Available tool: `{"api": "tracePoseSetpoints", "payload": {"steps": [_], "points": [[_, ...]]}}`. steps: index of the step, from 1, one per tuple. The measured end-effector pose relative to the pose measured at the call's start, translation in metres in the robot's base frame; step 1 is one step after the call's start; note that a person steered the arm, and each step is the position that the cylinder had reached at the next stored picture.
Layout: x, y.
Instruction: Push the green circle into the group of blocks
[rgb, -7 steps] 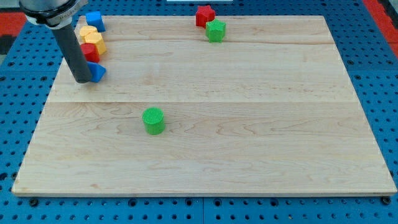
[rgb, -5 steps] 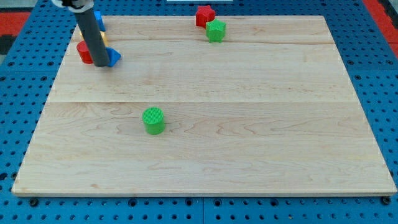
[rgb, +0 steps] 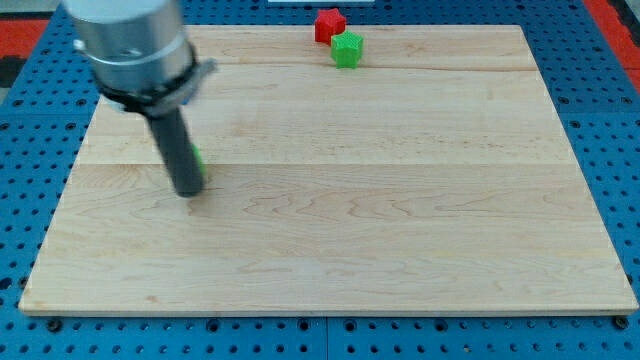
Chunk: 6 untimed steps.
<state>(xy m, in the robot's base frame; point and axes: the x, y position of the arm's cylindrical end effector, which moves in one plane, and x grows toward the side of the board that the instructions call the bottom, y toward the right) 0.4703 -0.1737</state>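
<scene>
My tip (rgb: 188, 191) rests on the wooden board (rgb: 400, 200) in the view's left half. The green circle (rgb: 200, 166) is almost wholly hidden behind the rod; only a thin green sliver shows at the rod's right edge, just above the tip, so the rod seems to touch it. The group of yellow, red and blue blocks at the view's top left is hidden behind the arm's grey head.
A red block (rgb: 329, 24) and a green block (rgb: 347, 48) sit close together at the view's top, right of centre, near the board's far edge. Blue pegboard surrounds the board on all sides.
The arm has swung from the top-left block group down and to the right. The green circle has shifted left and up from its earlier spot and now sits behind the rod.
</scene>
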Motion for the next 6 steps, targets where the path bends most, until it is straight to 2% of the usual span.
{"api": "tracePoseSetpoints", "payload": {"steps": [1,2,3,4,5,6], "points": [[-0.004,-0.041],[0.023,-0.008],[0.008,0.018],[-0.026,0.006],[-0.049,-0.042],[-0.048,-0.044]]}}
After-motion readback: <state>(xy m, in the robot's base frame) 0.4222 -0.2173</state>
